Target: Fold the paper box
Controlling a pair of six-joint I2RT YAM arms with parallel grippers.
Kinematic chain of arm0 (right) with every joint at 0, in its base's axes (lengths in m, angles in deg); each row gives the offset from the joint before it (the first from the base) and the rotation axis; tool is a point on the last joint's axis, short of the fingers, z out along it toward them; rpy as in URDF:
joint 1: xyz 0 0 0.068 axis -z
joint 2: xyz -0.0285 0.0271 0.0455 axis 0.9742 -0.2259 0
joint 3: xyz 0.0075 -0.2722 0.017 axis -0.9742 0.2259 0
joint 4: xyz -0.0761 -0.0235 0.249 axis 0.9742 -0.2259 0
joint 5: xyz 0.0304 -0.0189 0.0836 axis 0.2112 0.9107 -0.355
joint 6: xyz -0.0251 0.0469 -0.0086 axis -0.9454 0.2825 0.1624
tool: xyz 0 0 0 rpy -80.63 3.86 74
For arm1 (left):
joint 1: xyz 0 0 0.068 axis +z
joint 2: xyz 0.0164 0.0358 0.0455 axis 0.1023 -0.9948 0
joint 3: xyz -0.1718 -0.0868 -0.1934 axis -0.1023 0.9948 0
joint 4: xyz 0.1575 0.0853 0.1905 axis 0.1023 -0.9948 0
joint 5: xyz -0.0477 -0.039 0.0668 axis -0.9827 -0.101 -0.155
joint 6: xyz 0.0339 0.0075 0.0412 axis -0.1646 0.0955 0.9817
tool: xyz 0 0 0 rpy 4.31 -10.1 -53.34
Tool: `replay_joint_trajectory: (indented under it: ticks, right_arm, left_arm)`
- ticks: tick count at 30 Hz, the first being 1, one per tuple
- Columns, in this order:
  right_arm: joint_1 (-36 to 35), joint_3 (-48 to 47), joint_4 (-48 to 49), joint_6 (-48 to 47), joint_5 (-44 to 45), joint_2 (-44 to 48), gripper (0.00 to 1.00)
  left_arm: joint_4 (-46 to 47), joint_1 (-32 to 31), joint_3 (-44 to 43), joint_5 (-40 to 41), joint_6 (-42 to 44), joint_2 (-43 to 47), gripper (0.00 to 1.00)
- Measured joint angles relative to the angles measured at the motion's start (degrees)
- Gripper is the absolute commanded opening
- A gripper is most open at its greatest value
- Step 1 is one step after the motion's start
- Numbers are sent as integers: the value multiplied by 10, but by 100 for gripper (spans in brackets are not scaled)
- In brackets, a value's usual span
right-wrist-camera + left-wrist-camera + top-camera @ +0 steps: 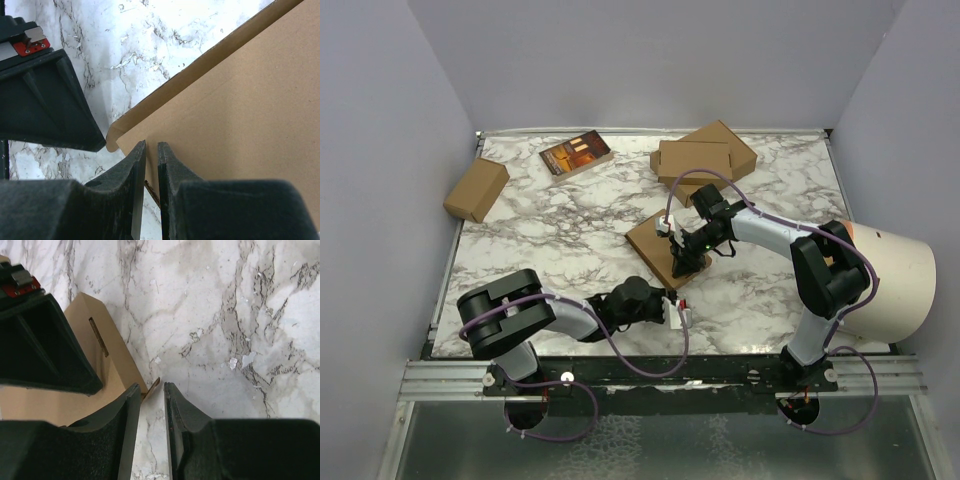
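Paper box [652, 240] lies mid tabletop [540, 250]; the right gripper [151, 147] pinches its 3 o'clock edge. The left gripper [151, 390], jaws slightly parted and empty, sits at the 6 o'clock corner. Seat that flap fully between the jaws before closing.

A white marble-patterned tabletop with grey veining [550, 230] is lying inside a plain three-sided enclosure. Its surface is catching soft, even light and showing only faint shadows. A pale grey back wall [650, 60] is rising along the tabletop's far edge, while a matching left wall [380, 200] and right wall [910, 150] are closing in the two side edges. A silver slotted metal rail [650, 375] is running along the near edge, and a dull grey speckled panel [650, 440] is showing below it. Past the right edge, a cream rounded drum [900, 280] is sitting by the right wall. In both wrist views the same veined marble is filling the background, flecked with small pale marks.
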Motion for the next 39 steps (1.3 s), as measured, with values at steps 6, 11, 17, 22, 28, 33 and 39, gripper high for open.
replay_joint_trajectory:
  ticks: [6,11,17,22,28,33,39]
  right_arm:
    - [0,0,0,0,0,-1,17]
    - [0,-1,-1,0,0,-1,17]
    - [0,-1,-1,0,0,-1,17]
    - [0,-1,-1,0,0,-1,17]
    - [0,-1,-2,0,0,-1,17]
    - [0,-2,-2,0,0,-2,17]
    - [0,-2,-3,0,0,-2,17]
  left_arm:
    - [-11,-5,-16,0,20,0,28]
    - [-36,-6,-27,-1,41,0,28]
    - [-64,-6,-35,-3,65,-5,28]
    - [-75,-6,-45,-3,78,-17,28]
    - [-94,-6,-60,-3,89,-24,27]
    - [-102,-6,-61,1,97,-25,25]
    - [-103,-6,-61,12,100,-25,18]
